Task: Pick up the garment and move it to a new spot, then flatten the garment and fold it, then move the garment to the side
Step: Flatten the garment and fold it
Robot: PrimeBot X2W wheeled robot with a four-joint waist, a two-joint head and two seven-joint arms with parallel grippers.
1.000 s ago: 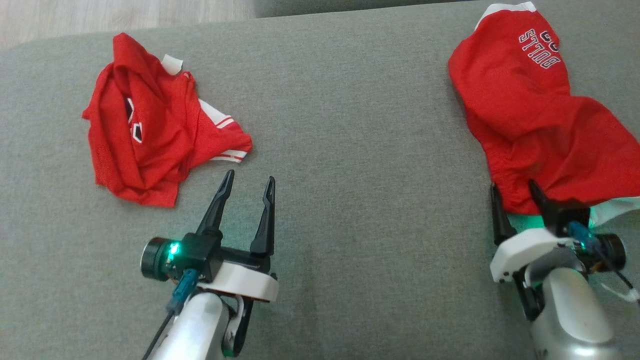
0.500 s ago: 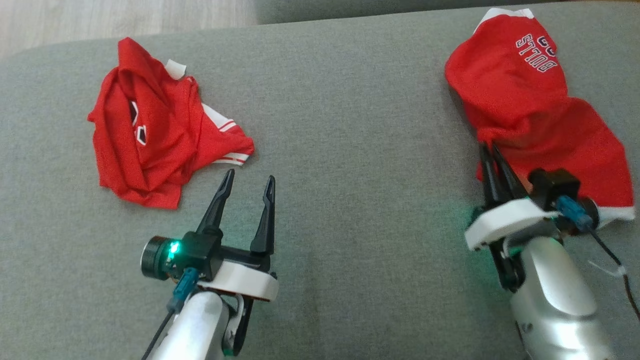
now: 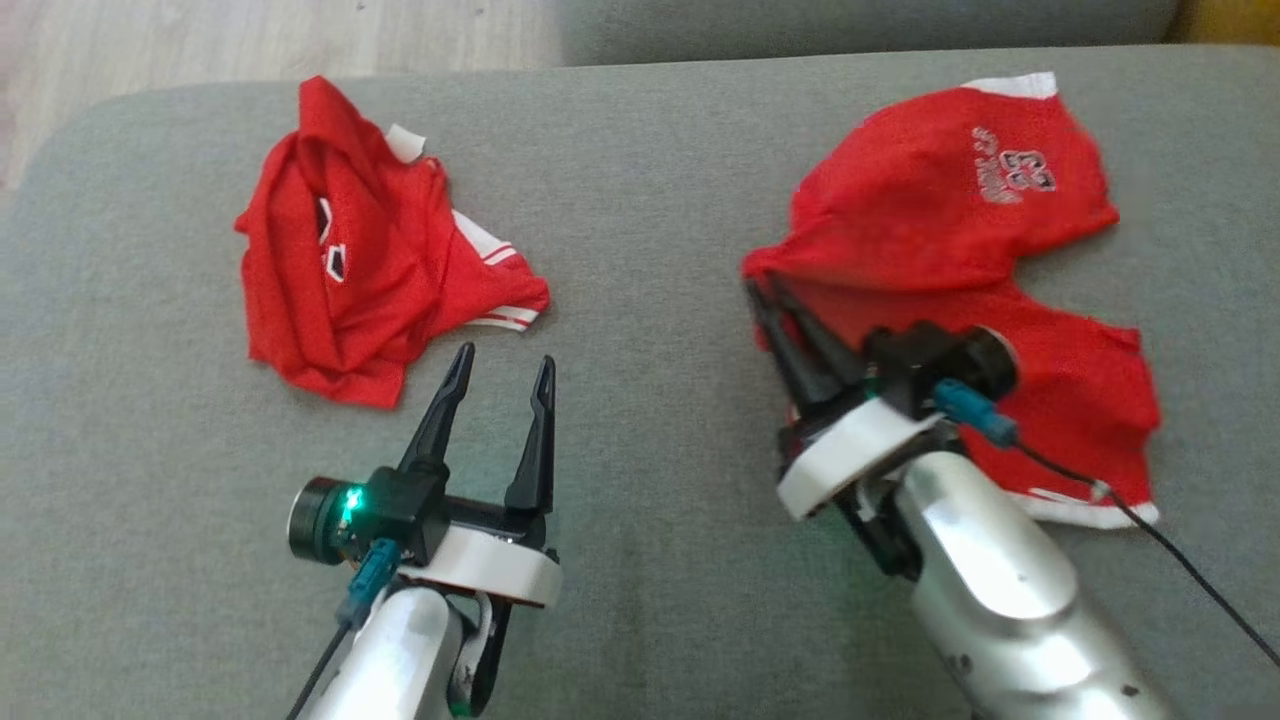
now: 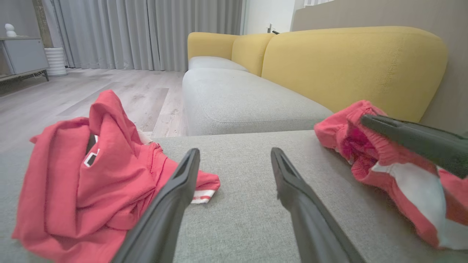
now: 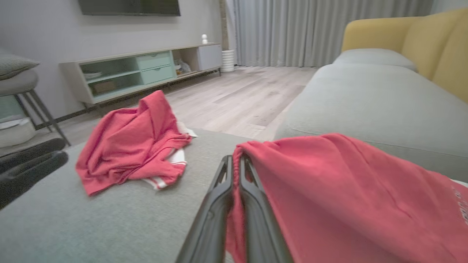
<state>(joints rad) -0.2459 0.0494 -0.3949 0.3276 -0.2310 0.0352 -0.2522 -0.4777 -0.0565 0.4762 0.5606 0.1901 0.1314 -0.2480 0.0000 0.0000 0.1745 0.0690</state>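
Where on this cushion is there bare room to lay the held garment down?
Bare grey cushion runs down the middle, between the crumpled red garment and the lettered red garment pinched by the right gripper. The open left gripper stands at its near left edge. The right side is crowded.
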